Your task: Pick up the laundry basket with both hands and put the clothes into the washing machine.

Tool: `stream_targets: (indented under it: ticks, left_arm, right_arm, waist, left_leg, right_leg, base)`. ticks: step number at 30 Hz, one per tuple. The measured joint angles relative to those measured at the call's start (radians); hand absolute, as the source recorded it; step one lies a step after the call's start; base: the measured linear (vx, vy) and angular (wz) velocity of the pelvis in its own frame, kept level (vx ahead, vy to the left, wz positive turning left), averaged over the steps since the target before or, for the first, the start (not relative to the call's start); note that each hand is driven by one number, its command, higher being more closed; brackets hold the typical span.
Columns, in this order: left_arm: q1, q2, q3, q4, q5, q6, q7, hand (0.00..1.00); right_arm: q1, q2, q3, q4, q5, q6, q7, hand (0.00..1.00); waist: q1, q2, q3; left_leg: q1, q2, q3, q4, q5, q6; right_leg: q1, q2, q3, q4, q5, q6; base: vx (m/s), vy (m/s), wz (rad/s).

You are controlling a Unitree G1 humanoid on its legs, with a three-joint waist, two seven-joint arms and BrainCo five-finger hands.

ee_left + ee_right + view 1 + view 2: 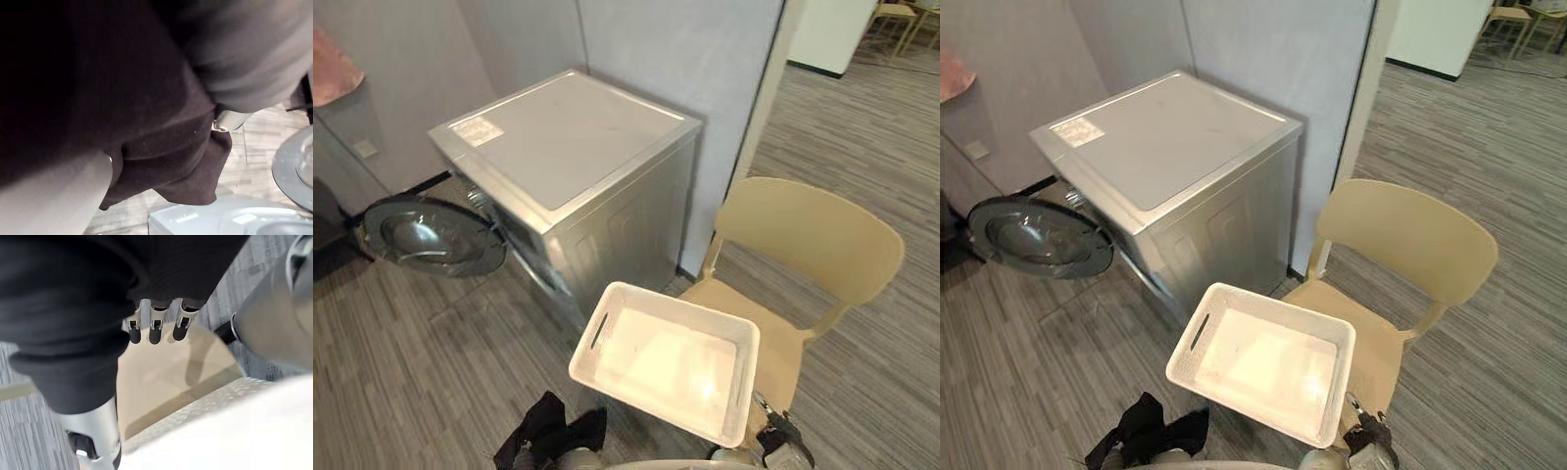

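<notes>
Left eye view: the white laundry basket (666, 367) sits empty on the seat of a beige chair (808, 235), at 6 o'clock in the picture.
Washing machine: the silver front-loading washing machine (568, 137) stands at 11 o'clock from the basket. Its round door (426, 235) hangs wide open toward 9 o'clock.
Clothes: one black garment (551, 428) is bunched at 7 o'clock from the basket, outside it and well apart from the door.
Step in hand: I judge this to be the loading step. The basket is parked on the chair with nothing in it, and the garment is out but not yet in the drum.
Left hand: in the left wrist view a silver part of the left hand (226, 120) pokes out from under the black cloth. The cloth covers the rest, so I cannot tell how far the hand is open, but it grips the cloth.
Right hand: the right hand (785, 438) is at 5 o'clock from the basket, by its near right corner. In the right wrist view its fingers (154, 330) are straight and relaxed, holding nothing, over the chair seat just beside the basket's rim. I cannot tell whether they touch anything.
Next move: it probably calls for carrying the garment toward 10 o'clock, low past the open door, and feeding it into the drum mouth, which is not clearly visible.
Risk: the loose cloth could snag on the door or slip to the floor (401, 372).
</notes>
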Motion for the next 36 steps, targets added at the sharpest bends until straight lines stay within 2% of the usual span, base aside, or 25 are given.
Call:
stream_targets:
  ticks: [1,2,3,4,6,8,13,15,17,18,20,21,23,24,25,27,28,29,30,32,36]
  left_arm:
    - [0.007,0.008,-0.005,0.002,0.002,0.002,0.000,1.00]
    - [0.006,0.018,-0.009,0.005,0.001,0.002,0.000,1.00]
    - [0.003,0.047,-0.014,0.014,0.002,0.003,-0.001,1.00]
    - [0.008,0.073,-0.046,0.027,0.009,0.008,0.000,1.00]
    - [0.017,0.096,-0.105,0.037,0.020,0.008,-0.003,1.00]
    - [0.018,0.104,-0.165,0.037,0.021,0.004,-0.009,1.00]
    - [0.009,0.106,-0.205,0.037,0.038,-0.011,-0.020,1.00]
    - [0.009,0.108,-0.202,0.038,0.040,-0.013,-0.021,1.00]
    - [0.005,0.109,-0.196,0.040,0.042,-0.013,-0.021,1.00]
    - [0.007,0.109,-0.194,0.041,0.055,-0.012,-0.021,1.00]
    - [0.012,0.112,-0.193,0.041,0.076,-0.011,-0.022,1.00]
    - [0.017,0.126,-0.175,0.042,0.090,-0.009,-0.023,1.00]
    - [0.017,0.126,-0.142,0.042,0.104,-0.003,-0.029,1.00]
    - [0.009,0.126,-0.118,0.047,0.112,-0.002,-0.039,1.00]
    - [-0.003,0.126,-0.086,0.059,0.116,-0.001,-0.041,1.00]
    - [-0.008,0.122,-0.060,0.061,0.116,0.002,-0.041,1.00]
    - [-0.016,0.116,-0.050,0.063,0.116,0.002,-0.041,1.00]
    - [-0.034,0.106,-0.051,0.071,0.116,0.002,-0.041,1.00]
    - [-0.045,0.097,-0.052,0.078,0.116,0.002,-0.041,1.00]
    - [-0.090,0.078,-0.060,0.077,0.124,0.001,-0.046,1.00]
    - [-0.107,0.060,-0.119,0.067,0.123,-0.003,-0.049,1.00]
  right_arm:
    - [0.004,0.009,-0.033,0.048,0.010,0.009,0.001,0.00]
    - [0.007,0.019,-0.040,0.070,0.011,0.013,0.001,0.00]
    - [0.012,0.037,-0.063,0.100,0.011,0.021,0.001,0.00]
    - [0.032,0.039,-0.065,0.116,0.010,0.031,0.003,0.00]
    - [0.058,0.041,-0.064,0.124,0.009,0.038,0.005,0.00]
    - [0.077,0.043,-0.041,0.121,0.005,0.040,0.005,0.00]
    - [0.078,0.031,0.069,0.080,-0.020,0.051,0.004,0.00]
    - [0.081,0.034,0.094,0.060,-0.021,0.051,0.001,0.00]
    - [0.090,0.029,0.101,0.049,-0.022,0.050,0.001,0.00]
    - [0.094,0.025,0.101,0.042,-0.022,0.050,0.011,0.00]
    - [0.093,0.023,0.101,0.042,-0.021,0.049,0.022,0.00]
    - [0.093,0.032,0.101,0.041,-0.021,0.046,0.026,0.00]
    - [0.097,0.041,0.101,0.039,-0.020,0.043,0.027,0.00]
    - [0.104,0.048,0.100,0.038,-0.019,0.037,0.027,0.00]
    - [0.108,0.052,0.098,0.040,-0.019,0.037,0.027,0.00]
    - [0.106,0.056,0.091,0.040,-0.018,0.033,0.028,0.00]
    - [0.106,0.056,0.089,0.042,-0.014,0.033,0.028,0.00]
    - [0.106,0.056,0.083,0.043,-0.007,0.032,0.028,0.00]
    - [0.107,0.056,0.077,0.045,-0.006,0.032,0.028,0.00]
    - [0.110,0.056,0.045,0.060,0.017,0.031,0.027,0.00]
    - [0.120,0.058,0.035,0.063,0.030,0.029,0.026,0.00]
  waist:
    - [-0.010,-0.021,-0.015]
    - [-0.015,-0.029,-0.015]
    - [-0.017,-0.056,-0.016]
    - [-0.018,-0.068,-0.019]
    - [-0.018,-0.072,-0.027]
    - [-0.016,-0.075,-0.041]
    - [-0.013,-0.083,-0.043]
    - [-0.007,-0.089,-0.043]
    - [0.003,-0.089,-0.038]
    - [0.008,-0.071,-0.034]
    - [0.009,-0.067,-0.034]
    - [0.009,-0.077,-0.034]
    - [0.007,-0.085,-0.033]
    - [0.004,-0.092,-0.033]
    - [0.010,-0.104,-0.035]
    - [0.010,-0.118,-0.043]
    - [0.011,-0.118,-0.043]
    - [0.006,-0.108,-0.039]
    - [0.000,-0.102,-0.038]
    - [-0.019,-0.091,-0.037]
    - [-0.022,-0.084,-0.044]
  left_leg:
    - [0.006,-0.042,0.004,-0.116,-0.009,-0.032]
    - [0.007,-0.060,0.001,-0.154,-0.006,-0.037]
    - [0.018,-0.098,-0.005,-0.187,0.016,-0.047]
    - [0.045,-0.116,-0.006,-0.199,0.019,-0.050]
    - [0.083,-0.129,-0.007,-0.221,0.019,-0.050]
    - [0.096,-0.145,-0.001,-0.265,0.042,-0.046]
    - [0.102,-0.177,0.019,-0.319,0.059,-0.041]
    - [0.109,-0.184,0.029,-0.322,0.047,-0.030]
    - [0.119,-0.173,0.019,-0.326,-0.004,-0.040]
    - [0.119,-0.150,-0.005,-0.321,-0.010,-0.042]
    - [0.117,-0.118,-0.022,-0.318,-0.010,-0.042]
    - [0.114,-0.086,-0.049,-0.317,-0.010,-0.041]
    - [0.099,-0.058,-0.081,-0.308,-0.009,-0.039]
    - [0.074,-0.048,-0.117,-0.295,-0.010,-0.041]
    - [0.057,-0.054,-0.131,-0.292,-0.010,-0.041]
    - [0.037,-0.056,-0.154,-0.285,-0.001,-0.048]
    - [0.031,-0.055,-0.171,-0.290,0.049,-0.050]
    - [0.031,-0.052,-0.181,-0.303,0.071,-0.055]
    - [0.031,-0.051,-0.191,-0.312,0.084,-0.057]
    - [0.020,-0.052,-0.196,-0.302,0.106,-0.034]
    - [0.012,-0.052,-0.204,-0.270,0.101,-0.037]
  right_leg:
    - [0.002,-0.001,-0.019,-0.078,0.054,0.006]
    - [0.003,-0.006,-0.021,-0.109,0.076,0.006]
    - [0.024,-0.016,-0.021,-0.162,0.118,-0.002]
    - [0.063,-0.021,-0.019,-0.198,0.142,-0.013]
    - [0.108,-0.026,-0.017,-0.213,0.149,-0.020]
    - [0.097,-0.038,-0.016,-0.212,0.157,-0.007]
    - [0.054,-0.070,-0.001,-0.185,0.167,0.008]
    - [0.054,-0.084,-0.001,-0.166,0.166,0.006]
    - [0.048,-0.087,0.005,-0.116,0.158,-0.015]
    - [0.030,-0.061,0.059,-0.052,0.183,-0.066]
    - [0.011,-0.023,0.125,-0.009,0.203,-0.093]
    - [-0.013,0.018,0.204,0.051,0.202,-0.095]
    - [-0.035,0.070,0.279,0.116,0.141,-0.074]
    - [-0.035,0.120,0.318,0.126,0.060,-0.061]
    - [-0.015,0.132,0.343,0.082,-0.001,-0.057]
    - [-0.002,0.139,0.383,0.050,-0.056,-0.024]
    - [0.000,0.146,0.391,0.049,-0.096,-0.021]
    - [0.013,0.150,0.391,0.048,-0.125,-0.015]
    - [0.019,0.153,0.393,0.048,-0.136,-0.021]
    - [0.056,0.159,0.394,0.053,-0.150,-0.045]
    - [0.103,0.168,0.441,0.073,-0.158,-0.060]
  base:
    - [-0.08,0.307,0.49]
    - [-0.09,0.275,0.44]
    - [-0.05,0.251,0.23]
    - [-0.04,0.230,0.16]
    - [-0.04,0.108,0.07]
    - [-0.05,0.030,-0.02]
    - [-0.08,0.009,-0.05]
    - [-0.07,0.026,0.10]
    - [-0.06,0.026,0.22]
    - [-0.05,0.035,0.25]
    - [-0.01,0.008,0.20]
    - [0.04,-0.028,0.22]
    - [0.06,-0.082,0.34]
    - [0.10,-0.166,0.41]
    - [0.10,-0.166,0.34]
    - [0.11,-0.179,0.10]
    - [0.14,-0.241,0.23]
    - [0.11,-0.198,0.38]
    - [0.11,-0.161,0.71]
    - [0.09,-0.093,0.88]
    - [0.05,-0.018,0.66]
